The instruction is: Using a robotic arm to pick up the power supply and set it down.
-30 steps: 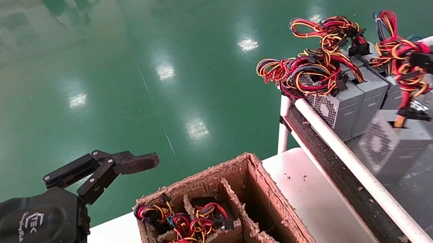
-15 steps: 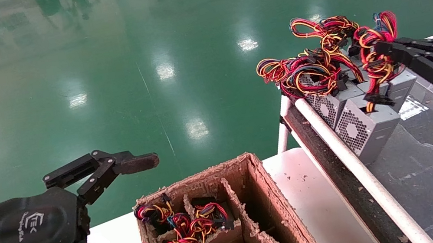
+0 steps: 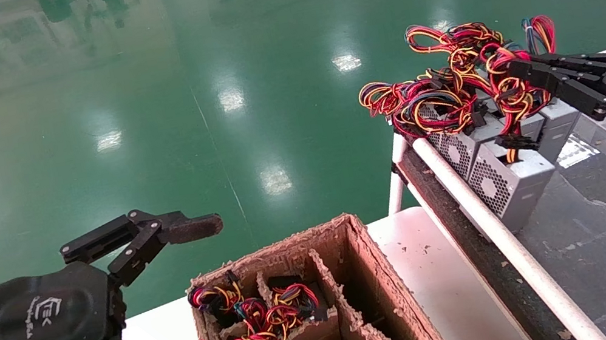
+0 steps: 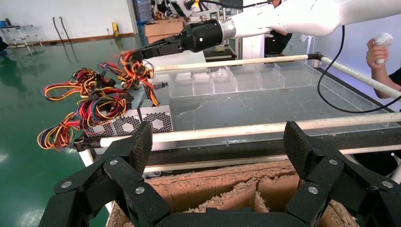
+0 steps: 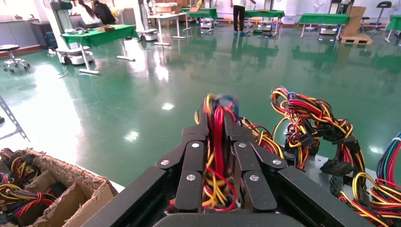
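Head view: right pincer (image 3: 517, 71) clamps the power supply (image 3: 511, 184) by its wires, box beneath; left pincer (image 3: 218, 289) gapes wide above the cardboard box (image 3: 353, 285).

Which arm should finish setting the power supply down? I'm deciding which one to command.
Right. The right gripper is already shut on the power supply's wires; the left gripper hangs open by the cardboard box.

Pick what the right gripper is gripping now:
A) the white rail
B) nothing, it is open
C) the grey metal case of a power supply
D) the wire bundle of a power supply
D: in the right wrist view the right gripper is shut on the red and yellow wire bundle, and the head view shows the power supply below it by the white rail.
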Available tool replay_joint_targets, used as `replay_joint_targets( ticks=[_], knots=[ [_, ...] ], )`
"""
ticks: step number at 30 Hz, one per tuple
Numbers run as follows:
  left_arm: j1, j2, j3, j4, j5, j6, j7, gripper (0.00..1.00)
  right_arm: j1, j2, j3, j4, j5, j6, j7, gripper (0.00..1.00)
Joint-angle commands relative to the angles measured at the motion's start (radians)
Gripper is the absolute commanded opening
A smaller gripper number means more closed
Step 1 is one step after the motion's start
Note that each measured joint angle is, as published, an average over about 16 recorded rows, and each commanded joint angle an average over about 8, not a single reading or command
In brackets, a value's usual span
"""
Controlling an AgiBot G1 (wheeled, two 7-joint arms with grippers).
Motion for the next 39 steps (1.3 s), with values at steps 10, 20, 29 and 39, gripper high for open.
replay_joint_targets(
  ticks=[10, 20, 29, 39],
  knots=[
    [0.0, 0.0, 0.0, 0.0, 0.0, 0.0, 0.0, 1.0, 0.046, -0.013, -0.014, -0.061, -0.019, -0.032, -0.022, 1.0],
    [0.0, 0.0, 0.001, 0.001, -0.001, 0.0, 0.001, 1.0, 0.046, -0.019, -0.01, -0.029, 0.003, -0.058, 0.0, 1.0],
    [0.0, 0.0, 0.001, 0.001, -0.001, 0.0, 0.001, 1.0, -0.014, 0.001, -0.015, 0.125, 0.039, -0.058, 0.044, 1.0],
    [0.0, 0.0, 0.002, 0.001, -0.001, 0.0, 0.001, 1.0, -0.08, 0.023, -0.019, 0.298, 0.08, -0.057, 0.094, 1.0]
  ],
)
